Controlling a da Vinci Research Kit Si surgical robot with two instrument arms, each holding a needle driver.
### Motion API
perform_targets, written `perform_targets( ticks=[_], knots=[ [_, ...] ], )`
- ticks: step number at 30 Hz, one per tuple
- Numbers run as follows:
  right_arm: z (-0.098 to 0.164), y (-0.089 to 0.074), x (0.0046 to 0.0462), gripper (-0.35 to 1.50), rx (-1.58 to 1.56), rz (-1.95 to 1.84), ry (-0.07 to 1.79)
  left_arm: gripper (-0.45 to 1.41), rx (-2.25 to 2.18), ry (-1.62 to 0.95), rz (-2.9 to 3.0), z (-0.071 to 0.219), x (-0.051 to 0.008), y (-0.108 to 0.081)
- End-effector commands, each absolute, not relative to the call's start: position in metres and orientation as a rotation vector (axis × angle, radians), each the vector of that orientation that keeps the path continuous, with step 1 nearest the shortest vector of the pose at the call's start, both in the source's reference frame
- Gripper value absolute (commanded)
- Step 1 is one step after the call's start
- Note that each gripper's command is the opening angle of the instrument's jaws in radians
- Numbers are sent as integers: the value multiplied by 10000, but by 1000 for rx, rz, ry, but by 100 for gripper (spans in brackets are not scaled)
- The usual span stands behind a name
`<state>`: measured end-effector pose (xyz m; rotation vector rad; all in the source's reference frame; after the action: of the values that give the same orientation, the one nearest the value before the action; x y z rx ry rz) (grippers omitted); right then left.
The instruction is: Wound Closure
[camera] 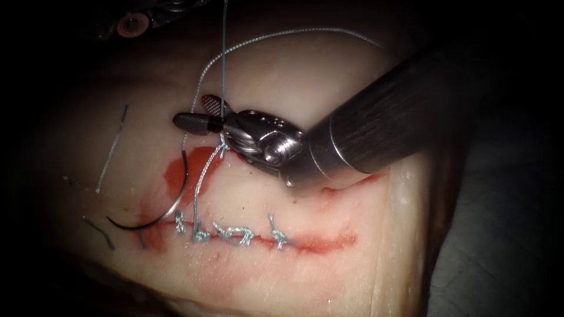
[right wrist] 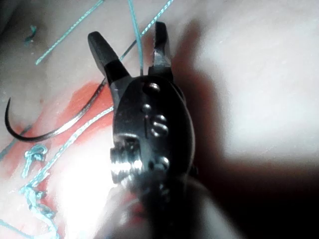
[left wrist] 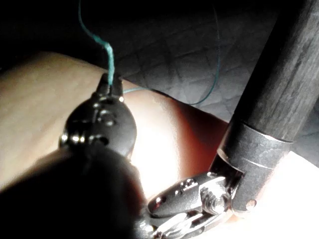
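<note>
The right end effector (camera: pixel 197 114) is spread open around the taut thread (camera: pixel 223 64) that the left end effector (left wrist: pixel 112 82) seemingly pinches, while the stiff, slippery needle (camera: pixel 170 205), best gripped mid-curve, lies free on the tissue (camera: pixel 329 76) left of the cut (camera: pixel 317 242).

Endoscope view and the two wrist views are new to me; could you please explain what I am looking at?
Two arms of a surgical practice robot work on a cut in pork tissue. The endoscope looks down on the wound; each wrist view looks along one arm at its own jaws. The right tool enters from the right, jaws open around the thread, holding nothing. The left tool, in its wrist view, is shut on the thread. The curved needle appears to lie loose on the tissue by the cut's left end, held by neither. Knots and red fluid mark the cut.
</note>
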<state>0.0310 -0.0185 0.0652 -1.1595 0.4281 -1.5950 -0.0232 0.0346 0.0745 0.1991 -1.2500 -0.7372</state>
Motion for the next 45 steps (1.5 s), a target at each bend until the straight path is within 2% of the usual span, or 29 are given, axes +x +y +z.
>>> perform_targets(
  ticks=[1, 3, 4, 5, 7, 8, 22, 23, 24, 25, 26, 30, 36, 38, 40, 41, 42, 44, 45],
  knots=[
    [655, -185, 320, 89, -1159, -1586, 431, -45, 196, -1251, -736, 750, -237, 351],
    [656, -187, 321, 52, -1132, -1522, 469, -45, 195, -1251, -735, 750, -237, 350],
    [657, -188, 321, 26, -1123, -1498, 486, -45, 195, -1252, -735, 750, -238, 350],
    [657, -189, 321, 7, -1119, -1489, 492, -45, 195, -1252, -734, 751, -238, 349],
    [659, -191, 321, -16, -1119, -1487, 498, -45, 195, -1252, -733, 751, -238, 349],
    [659, -191, 322, -35, -1117, -1483, 500, -45, 195, -1253, -732, 751, -239, 349],
    [659, -190, 322, -35, -1091, -1426, 578, -45, 200, -1257, -727, 750, -240, 347],
    [659, -189, 323, -10, -1108, -1463, 546, -45, 200, -1257, -727, 750, -241, 347],
    [659, -189, 324, 39, -1120, -1489, 513, -45, 200, -1257, -727, 750, -241, 347],
    [659, -189, 324, 71, -1128, -1509, 479, -45, 201, -1258, -726, 750, -241, 347],
    [659, -190, 325, 91, -1130, -1516, 460, -45, 201, -1258, -726, 750, -241, 347],
    [660, -193, 329, 101, -1133, -1522, 451, -45, 201, -1258, -725, 750, -241, 347],
    [661, -191, 333, 98, -1131, -1518, 444, -45, 202, -1259, -724, 749, -243, 346],
    [661, -190, 333, 89, -1130, -1518, 444, -45, 202, -1260, -724, 749, -243, 346],
    [662, -189, 332, 66, -1130, -1517, 444, -45, 202, -1260, -724, 749, -243, 346],
    [662, -188, 332, 37, -1114, -1480, 464, -45, 202, -1260, -723, 749, -244, 346],
    [662, -188, 332, -1, -1101, -1449, 480, -45, 202, -1260, -723, 749, -244, 345],
    [663, -187, 332, -10, -1098, -1443, 482, -45, 201, -1260, -723, 749, -244, 345],
    [663, -186, 331, -33, -1094, -1432, 488, -45, 201, -1260, -722, 750, -244, 345]
  ],
)
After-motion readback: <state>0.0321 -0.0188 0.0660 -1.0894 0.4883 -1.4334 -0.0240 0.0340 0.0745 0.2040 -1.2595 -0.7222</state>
